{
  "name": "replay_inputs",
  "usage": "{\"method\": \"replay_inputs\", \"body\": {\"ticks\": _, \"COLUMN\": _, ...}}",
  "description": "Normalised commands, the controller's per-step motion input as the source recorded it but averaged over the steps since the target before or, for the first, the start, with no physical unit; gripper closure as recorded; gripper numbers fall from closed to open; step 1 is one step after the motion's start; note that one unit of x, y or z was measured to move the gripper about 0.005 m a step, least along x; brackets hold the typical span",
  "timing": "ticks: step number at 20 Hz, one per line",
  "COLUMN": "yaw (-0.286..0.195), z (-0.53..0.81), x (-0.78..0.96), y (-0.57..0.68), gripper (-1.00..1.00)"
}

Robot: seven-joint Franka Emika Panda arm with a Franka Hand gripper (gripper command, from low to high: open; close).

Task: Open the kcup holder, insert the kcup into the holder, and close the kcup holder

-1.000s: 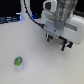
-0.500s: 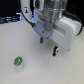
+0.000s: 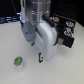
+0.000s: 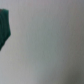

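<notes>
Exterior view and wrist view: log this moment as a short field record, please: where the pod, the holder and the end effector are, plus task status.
kcup: green-topped pod resting on the white table, toward the exterior view's left, untouched
kcup holder: black unit at the exterior view's right, partly hidden by the arm; open or closed cannot be told
end effector: low over the table, between pod and holder, holding nothing visible
wrist view: blurred, pale surface with a dark edge
task status: pod not yet inserted
</notes>
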Motion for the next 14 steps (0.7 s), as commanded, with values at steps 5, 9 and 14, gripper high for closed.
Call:
{"method": "replay_inputs", "body": {"ticks": 5, "yaw": -0.234, "z": 0.01, "x": 0.09, "y": -0.61, "gripper": -1.0}}
{"method": "replay_inputs", "body": {"ticks": 9, "yaw": -0.236, "z": 0.0, "x": 0.27, "y": -0.53, "gripper": -1.0}}
{"method": "replay_inputs", "body": {"ticks": 14, "yaw": -0.234, "z": -0.1, "x": 0.3, "y": -0.37, "gripper": -1.0}}
